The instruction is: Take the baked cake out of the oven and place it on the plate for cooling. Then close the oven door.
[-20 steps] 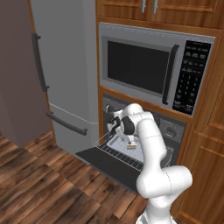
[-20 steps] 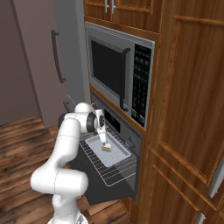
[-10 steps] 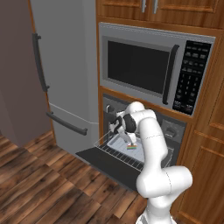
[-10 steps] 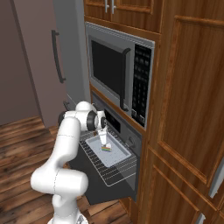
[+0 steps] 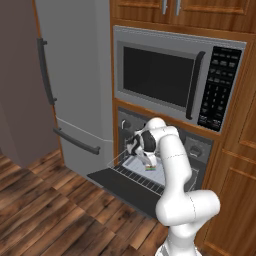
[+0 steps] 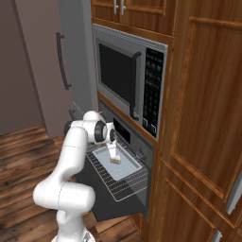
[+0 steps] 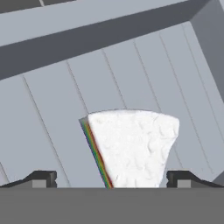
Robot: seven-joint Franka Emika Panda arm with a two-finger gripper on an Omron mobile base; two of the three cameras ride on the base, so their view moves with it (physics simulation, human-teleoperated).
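Observation:
A wedge of cake point(image 7: 133, 146), white on top with rainbow layers on its cut side, lies on a pale grey tray point(image 7: 52, 131). That tray point(image 5: 134, 164) sits on the wire rack point(image 5: 172, 181) pulled out of the oven point(image 5: 200, 147) over the dropped oven door point(image 5: 114, 181). My gripper point(image 7: 111, 179) hangs just above the cake, open, with one fingertip point(image 7: 41, 178) on each side of the slice. From the right base view, the gripper point(image 6: 113, 155) points down at the cake point(image 6: 115, 161) on the tray point(image 6: 128, 168), above the oven door point(image 6: 111, 205).
A silver microwave point(image 5: 170, 80) sits directly above the oven, and a grey fridge point(image 5: 75, 75) stands to its left. Wooden cabinets point(image 6: 203, 118) flank the right side. Wood floor point(image 5: 45, 210) spreads in front of the lowered door.
The hand has dipped slightly closer to the cake. The tray, rack and door have not moved.

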